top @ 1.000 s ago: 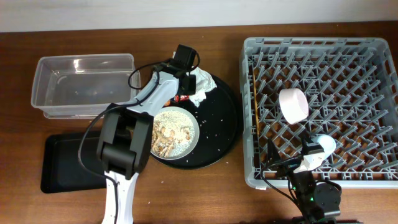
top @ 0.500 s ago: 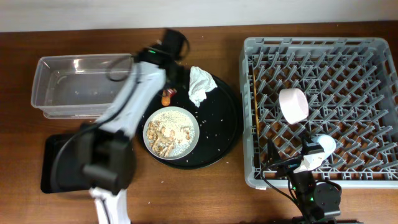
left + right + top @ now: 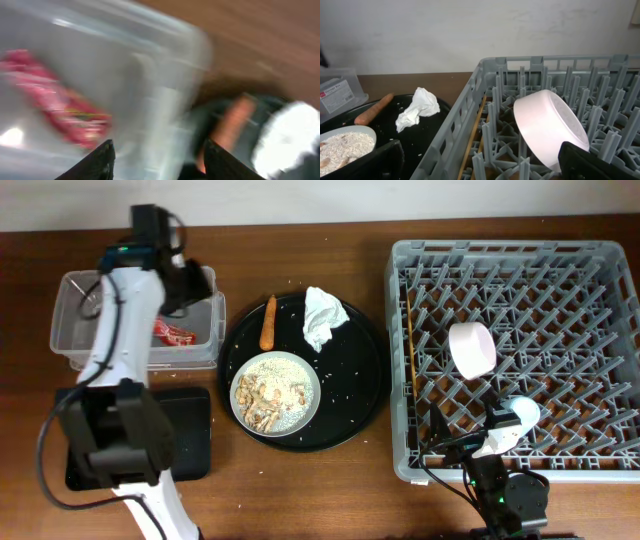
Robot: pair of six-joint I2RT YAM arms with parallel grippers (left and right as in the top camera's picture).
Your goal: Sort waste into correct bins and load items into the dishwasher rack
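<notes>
The red snack wrapper [image 3: 172, 332] lies inside the clear tub [image 3: 80, 305]; it also shows blurred in the left wrist view [image 3: 55, 107]. My left gripper [image 3: 190, 288] [image 3: 162, 162] is open and empty above the tub's right end. The carrot stick [image 3: 268, 322] and napkin [image 3: 322, 317] lie on the round black tray [image 3: 355, 385]. The plate [image 3: 276, 390] holds food scraps and rice. The rack [image 3: 590, 330] holds the white bowl [image 3: 472, 348], pale cup [image 3: 520, 412] and chopsticks [image 3: 410, 350]. My right gripper [image 3: 485, 167] is open and empty at the rack's front edge.
The shallow black tray [image 3: 190, 435] lies at the front left, partly under my left arm. Loose rice grains are scattered on the round tray. In the right wrist view the bowl [image 3: 550, 127] leans on the rack's pegs [image 3: 495, 100], close ahead.
My left arm swung left from the round tray to the clear tub. The red wrapper went with it and now lies loose in the tub. The carrot stick is now uncovered.
</notes>
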